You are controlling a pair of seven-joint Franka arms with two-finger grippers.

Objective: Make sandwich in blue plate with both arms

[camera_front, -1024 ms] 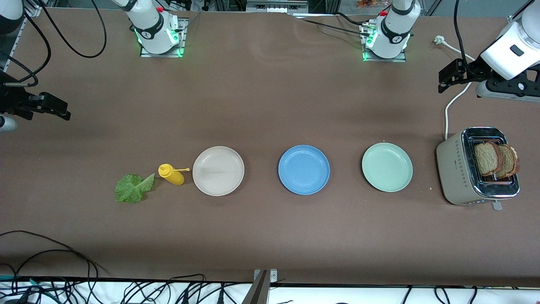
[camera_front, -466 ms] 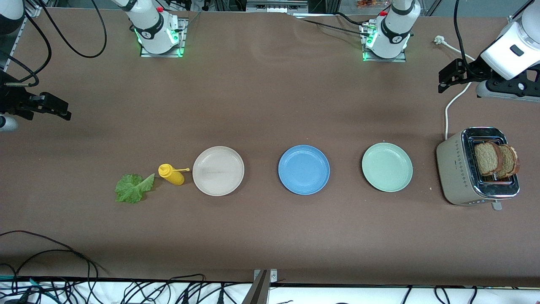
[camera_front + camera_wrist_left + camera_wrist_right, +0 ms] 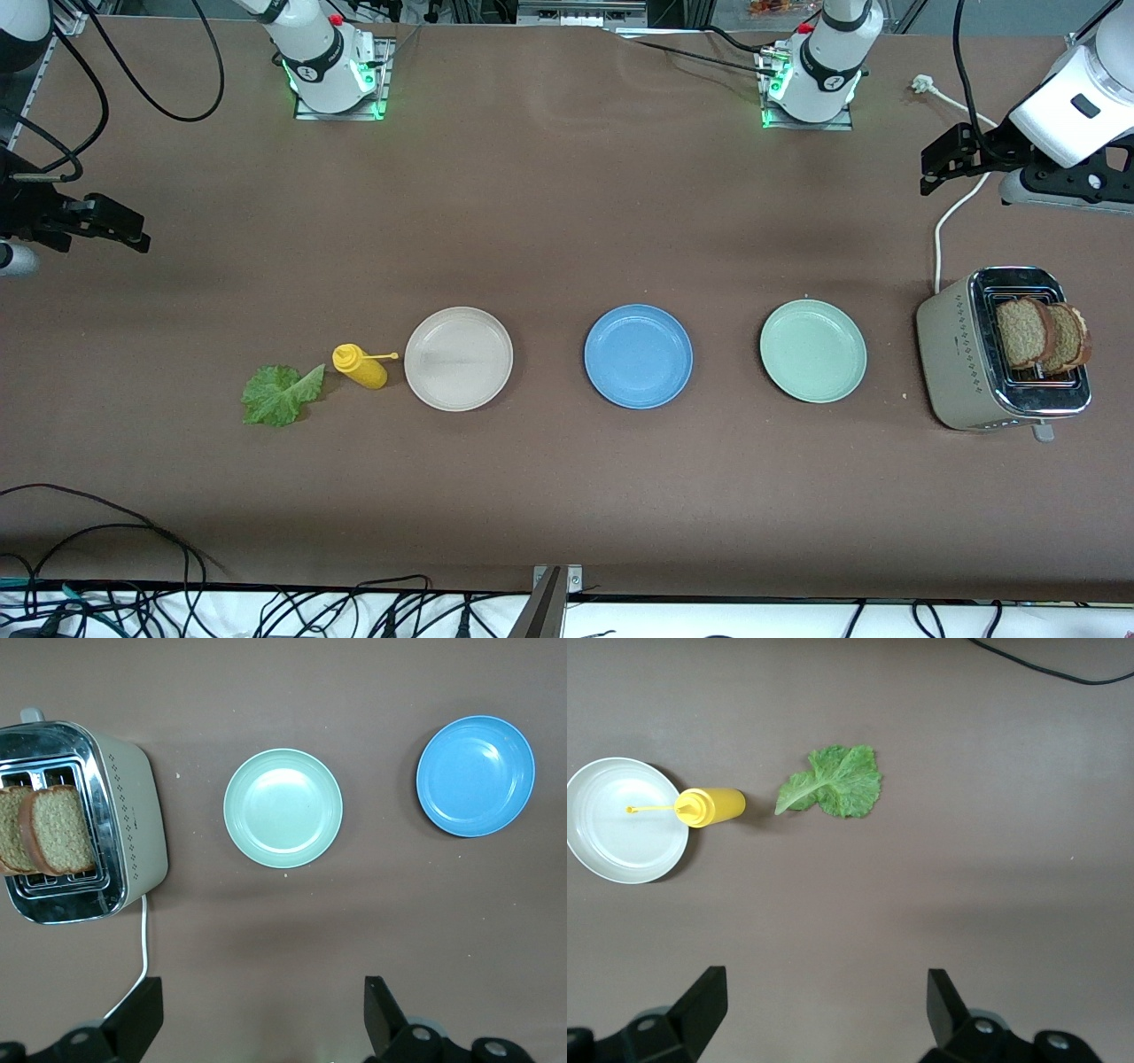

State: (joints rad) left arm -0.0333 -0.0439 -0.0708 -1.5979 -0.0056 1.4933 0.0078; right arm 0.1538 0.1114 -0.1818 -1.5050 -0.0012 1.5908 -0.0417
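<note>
Hands first: we see our left hand [image 3: 261, 1014] up in the air over bare desk [image 3: 567, 221] at the left arm's end, its 2 fingers [image 3: 142, 1014] spread wide apart and holding nothing. Near it, closer to the front camera, stands the toaster [image 3: 961, 359] with 2 slices of brown bread [image 3: 1036, 335] upright in its slots; its white cord [image 3: 952, 213] runs across the desk under this hand.

Our right hand [image 3: 824, 1010] hangs over the desk at the right arm's end, fingers likewise wide apart and empty. Closer to the front camera than this hand lies the lettuce leaf [image 3: 279, 394], flat on the desk, with a yellow squeeze bottle [image 3: 361, 366] on its side just beside it, its nozzle reaching over the rim of the cream plate [image 3: 458, 359].

We find the blue plate [image 3: 638, 356] between the 2 hands, well apart from each, bare, flanked by the cream plate and the pale-green plate [image 3: 812, 351]. No sandwich is assembled yet.
</note>
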